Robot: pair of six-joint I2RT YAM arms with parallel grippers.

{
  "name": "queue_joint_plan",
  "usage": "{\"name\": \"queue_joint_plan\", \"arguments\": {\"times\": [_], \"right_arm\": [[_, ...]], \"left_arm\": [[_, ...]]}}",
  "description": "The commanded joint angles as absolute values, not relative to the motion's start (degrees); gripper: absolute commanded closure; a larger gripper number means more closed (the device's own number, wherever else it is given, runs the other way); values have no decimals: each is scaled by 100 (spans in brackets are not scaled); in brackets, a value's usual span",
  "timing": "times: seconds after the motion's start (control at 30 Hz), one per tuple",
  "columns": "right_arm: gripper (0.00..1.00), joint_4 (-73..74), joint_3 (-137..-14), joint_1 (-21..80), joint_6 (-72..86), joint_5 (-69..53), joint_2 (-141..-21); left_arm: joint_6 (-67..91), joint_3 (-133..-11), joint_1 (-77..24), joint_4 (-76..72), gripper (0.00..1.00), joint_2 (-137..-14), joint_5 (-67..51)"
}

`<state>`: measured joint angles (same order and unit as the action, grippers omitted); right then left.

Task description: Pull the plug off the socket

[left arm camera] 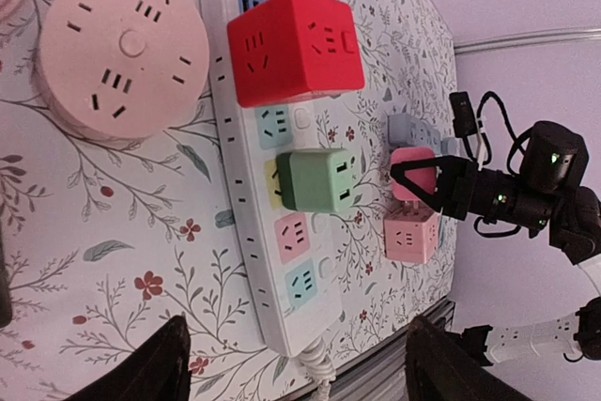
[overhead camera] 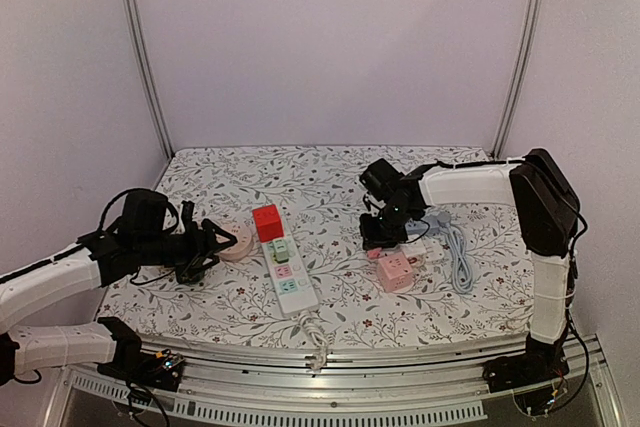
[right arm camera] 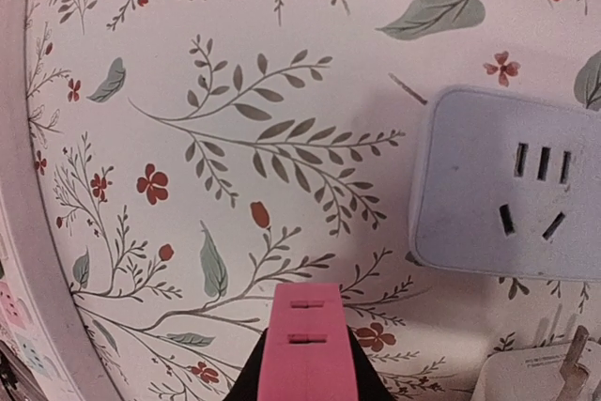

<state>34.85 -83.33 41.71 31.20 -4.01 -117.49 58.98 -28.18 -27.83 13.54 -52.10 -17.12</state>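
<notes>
Your right gripper (right arm camera: 307,377) is clenched on the pink plug (right arm camera: 307,340), snug between its jaws: light, rigid, slick plastic, so pinch the flat sides, while your left gripper (left arm camera: 300,363) hangs released.

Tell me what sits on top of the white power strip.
A red cube adapter and a green cube adapter are plugged into the white power strip. Some bare sockets show between them and toward the cord. The sockets beneath both cubes are hidden.

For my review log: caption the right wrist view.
Right gripper holds a pink plastic plug over floral cloth, near a pale square socket block.
</notes>
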Motion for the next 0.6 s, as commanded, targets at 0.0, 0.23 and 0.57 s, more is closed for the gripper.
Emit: {"name": "queue_joint_plan", "arguments": {"times": [0.0,0.23,0.57], "right_arm": [[78,3532,-8382,4075,3016,-325,-11988],[67,3558,-8279,4021,3015,-235,-11886],[58,3644,-8235,4009,3034,-115,-11768]], "left_arm": [[5951,-2725,-2728,1266,23,-5190,-1709],[5960,-2711,-2729,1216,23,-5220,-1696],[5942,-2751,-2735,1104,23,-5386,-1732]]}}
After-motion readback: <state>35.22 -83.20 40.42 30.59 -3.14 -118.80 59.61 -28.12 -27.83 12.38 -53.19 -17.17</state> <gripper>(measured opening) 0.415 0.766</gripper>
